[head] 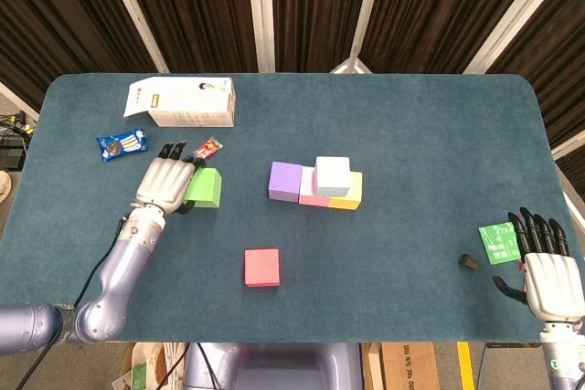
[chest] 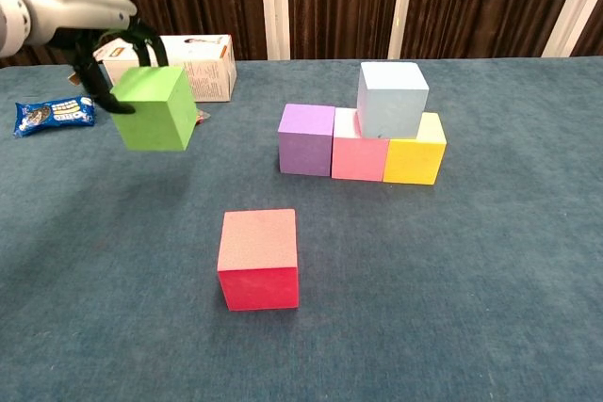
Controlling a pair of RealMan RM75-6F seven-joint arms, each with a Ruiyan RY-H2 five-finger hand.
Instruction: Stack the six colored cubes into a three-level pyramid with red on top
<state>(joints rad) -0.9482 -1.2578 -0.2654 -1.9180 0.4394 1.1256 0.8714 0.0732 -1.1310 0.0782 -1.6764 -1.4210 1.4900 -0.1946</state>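
My left hand grips the green cube and holds it lifted above the table, left of the stack. The purple cube, pink cube and yellow cube form a row. On the pink and yellow cubes rests the light blue cube. The red cube lies alone nearer the front edge. My right hand rests open at the front right, fingers spread, holding nothing.
A white box lies at the back left. A blue snack packet and a small red wrapper sit near it. A green card and a small dark object lie by my right hand.
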